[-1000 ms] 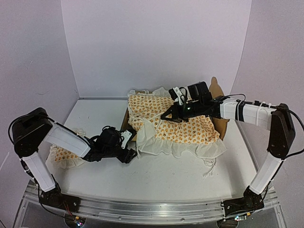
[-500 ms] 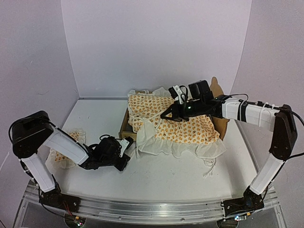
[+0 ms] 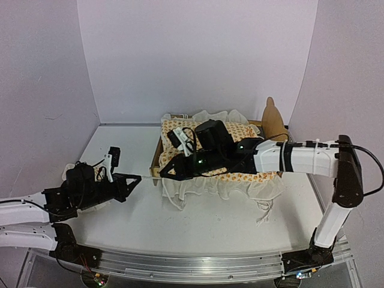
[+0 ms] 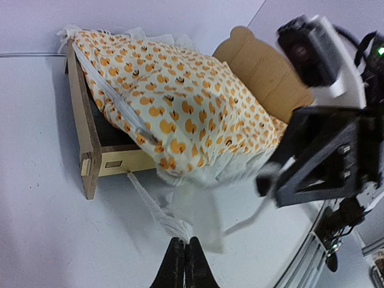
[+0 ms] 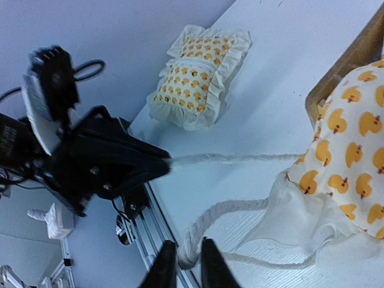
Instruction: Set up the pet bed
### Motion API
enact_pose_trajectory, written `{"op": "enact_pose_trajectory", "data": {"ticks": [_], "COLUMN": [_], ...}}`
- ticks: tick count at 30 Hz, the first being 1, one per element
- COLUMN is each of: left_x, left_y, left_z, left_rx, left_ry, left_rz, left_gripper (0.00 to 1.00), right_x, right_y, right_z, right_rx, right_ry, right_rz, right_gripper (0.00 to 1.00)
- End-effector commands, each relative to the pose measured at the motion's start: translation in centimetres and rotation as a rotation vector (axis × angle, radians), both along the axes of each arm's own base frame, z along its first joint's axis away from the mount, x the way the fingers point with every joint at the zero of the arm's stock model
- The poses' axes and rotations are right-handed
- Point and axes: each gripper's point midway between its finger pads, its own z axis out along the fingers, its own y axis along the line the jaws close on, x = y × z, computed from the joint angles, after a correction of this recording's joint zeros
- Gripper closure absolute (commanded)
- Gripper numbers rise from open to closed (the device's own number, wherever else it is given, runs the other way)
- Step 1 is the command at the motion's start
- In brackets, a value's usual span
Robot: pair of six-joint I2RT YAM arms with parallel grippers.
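Observation:
The pet bed [image 3: 156, 161], a light plywood frame [image 4: 87, 150] with a wavy headboard [image 3: 273, 117], stands at mid-table. Over it lies the cream, orange-duck cover [image 3: 231, 135] [image 4: 180, 102]. My left gripper [image 3: 137, 178] [image 4: 185, 243] is well above the table left of the bed. It is shut on one white tie cord [image 4: 151, 205], which is stretched taut from the bed's near-left corner. My right gripper [image 3: 163, 173] [image 5: 187, 264] reaches across the bed to that same corner. Its fingers are opening around a second, looped tie cord [image 5: 223, 211].
The small matching ruffled pillow [image 5: 198, 75] lies on the table at the far left, behind my left arm. The metal rail of the table's front edge [image 5: 141, 210] runs well in front of both grippers. Another loose tie [image 3: 264, 210] trails off the bed's right front.
My left gripper has shut on a tie and drawn back to the left, pulling it taut. My right arm has swung left from the top of the cover to the bed's front-left corner.

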Motion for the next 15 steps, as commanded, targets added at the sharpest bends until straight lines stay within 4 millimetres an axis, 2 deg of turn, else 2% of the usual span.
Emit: {"op": "enact_pose_trajectory", "data": {"ticks": [1,3,5,8,12,15], "left_x": [-1.3,-2.2,-3.3,-5.4,-6.4,-7.3], "left_y": [2.9,3.2,2.8,1.4,0.6,-0.3], "left_z": [1.1,2.1,3.3,4.9,5.0,4.6], "left_rx": [-0.053,-0.077,-0.093,-0.12,-0.12,-0.132], "left_ry": [0.048,0.039,0.033,0.008,0.006,0.022], "left_rz": [0.06,0.027,-0.037,-0.195,-0.271,-0.346], "left_gripper": [1.0,1.0,1.0,1.0,1.0,1.0], "right_x": [2.5,2.5,2.7,3.3,5.6,7.8], "right_y": [1.2,-1.7,-6.1,-13.7,-23.7,-29.9], "right_z": [-0.4,-1.0,-0.8,1.6,6.6,8.6], "right_rx": [-0.087,-0.262,-0.46,-0.728,-1.074,-1.169], "right_ry": [-0.094,-0.176,-0.286,-0.49,-0.731,-0.703], "right_rz": [-0.053,-0.047,-0.046,-0.078,-0.241,-0.418], "right_gripper": [0.73,0.55,0.36,0.21,0.11,0.09]}}
